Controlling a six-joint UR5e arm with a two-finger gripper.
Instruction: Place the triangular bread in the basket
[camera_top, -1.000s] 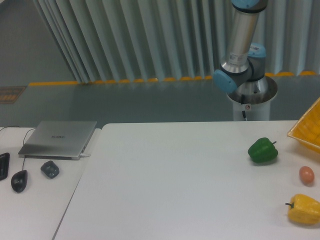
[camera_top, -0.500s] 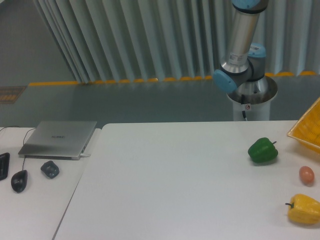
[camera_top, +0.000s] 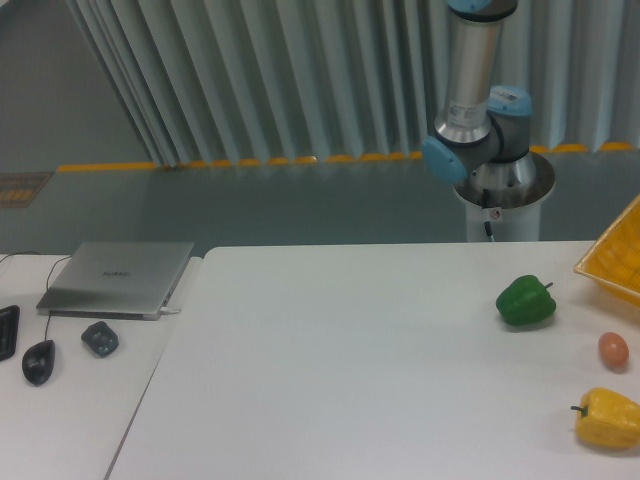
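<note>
The triangular bread is out of view. The yellow-orange lattice basket (camera_top: 618, 258) shows only partly at the right edge of the table. Only the arm's base and lower links (camera_top: 470, 130) show, behind the table's far edge. The gripper itself is out of the frame above, so its state does not show.
A green pepper (camera_top: 525, 301), a small brownish egg (camera_top: 613, 349) and a yellow bell pepper (camera_top: 607, 418) lie on the white table's (camera_top: 350, 360) right side. On the left table lie a closed laptop (camera_top: 118, 277), a mouse (camera_top: 38, 361) and a small dark object (camera_top: 100, 338).
The arm's upright link and elbow have shifted slightly to the left. The objects on the table have not moved.
</note>
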